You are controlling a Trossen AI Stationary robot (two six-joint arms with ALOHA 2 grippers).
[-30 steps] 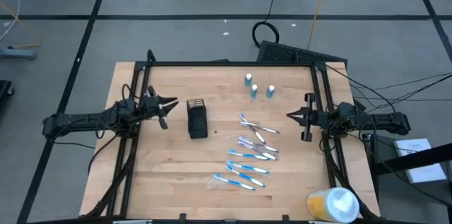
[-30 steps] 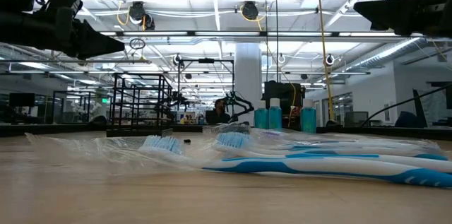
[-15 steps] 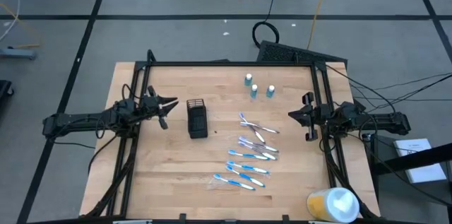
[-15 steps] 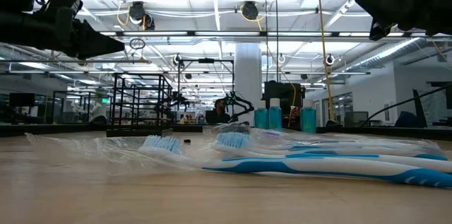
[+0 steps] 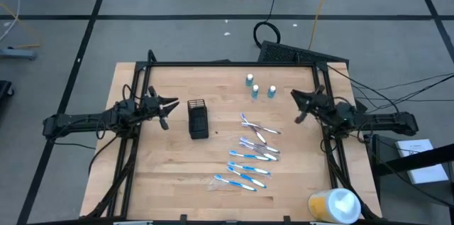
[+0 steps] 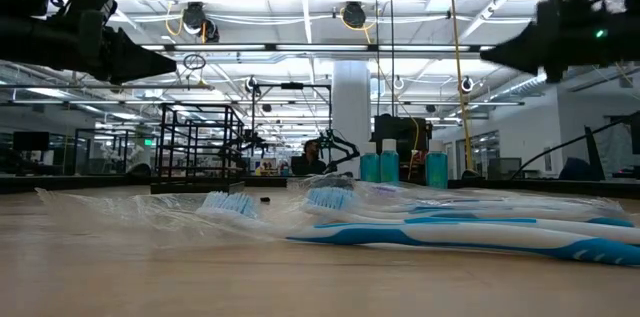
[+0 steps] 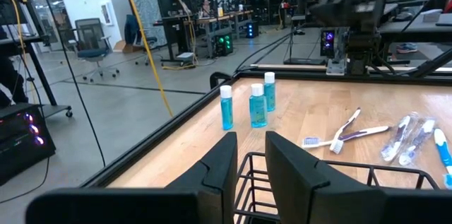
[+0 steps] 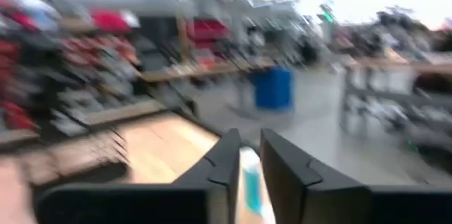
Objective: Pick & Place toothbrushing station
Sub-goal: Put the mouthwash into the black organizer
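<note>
Right gripper (image 5: 299,103) hangs near the three blue tubes (image 5: 258,87) with fingers slightly spread, so I'd line up over one tube and come down straight, since the mesh holder (image 5: 198,118) sits mid-bench beside the left gripper (image 5: 167,108).

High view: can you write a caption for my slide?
Two dark arms flank a black mesh holder, scattered blue-and-white toothbrushes and three small blue tubes on a wooden table.

The mesh holder (image 5: 198,118) stood on the table (image 5: 170,161), left of the toothbrushes (image 5: 250,155). Three tubes (image 5: 259,86) stood behind them, near the far edge. A round container (image 5: 333,206) lay at the front right corner.
</note>
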